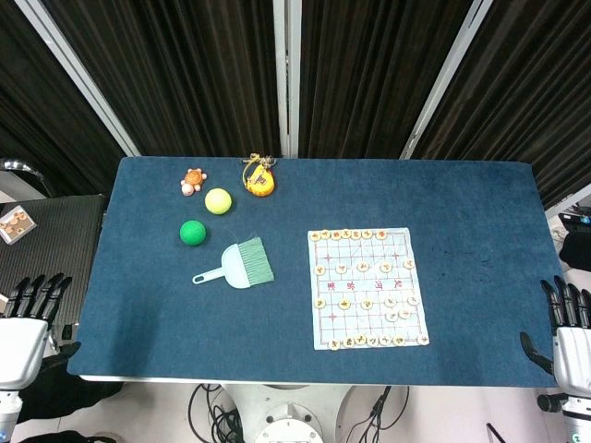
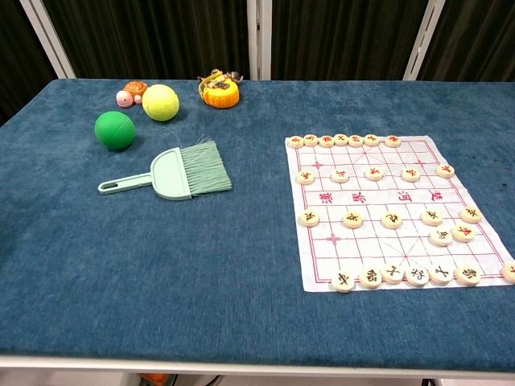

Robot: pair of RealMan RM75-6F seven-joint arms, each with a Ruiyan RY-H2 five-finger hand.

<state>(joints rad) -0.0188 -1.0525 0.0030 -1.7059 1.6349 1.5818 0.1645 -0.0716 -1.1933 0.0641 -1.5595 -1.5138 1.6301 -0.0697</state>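
Note:
A white Chinese chess sheet [image 1: 367, 288] [image 2: 386, 211] lies on the right half of the blue table, with several round wooden pieces [image 2: 352, 218] on it. Left of it rests a mint green hand brush [image 1: 238, 264] [image 2: 179, 174]. Behind the brush sit a green ball [image 1: 192, 233] [image 2: 115, 130], a yellow ball [image 1: 218, 200] [image 2: 161, 102], a small toy turtle [image 1: 193, 181] [image 2: 130, 93] and an orange persimmon-shaped ornament [image 1: 259, 178] [image 2: 219, 92]. My left hand [image 1: 28, 323] hangs off the table's left front corner, empty, fingers apart. My right hand [image 1: 571, 337] stays off the right front corner, likewise empty. Neither hand shows in the chest view.
The blue cloth table [image 1: 166, 323] ends close to both hands. A black side surface [image 1: 55, 240] with a small tray [image 1: 17, 222] stands to the left. Dark curtains with white posts close the back. Cables lie on the floor under the front edge.

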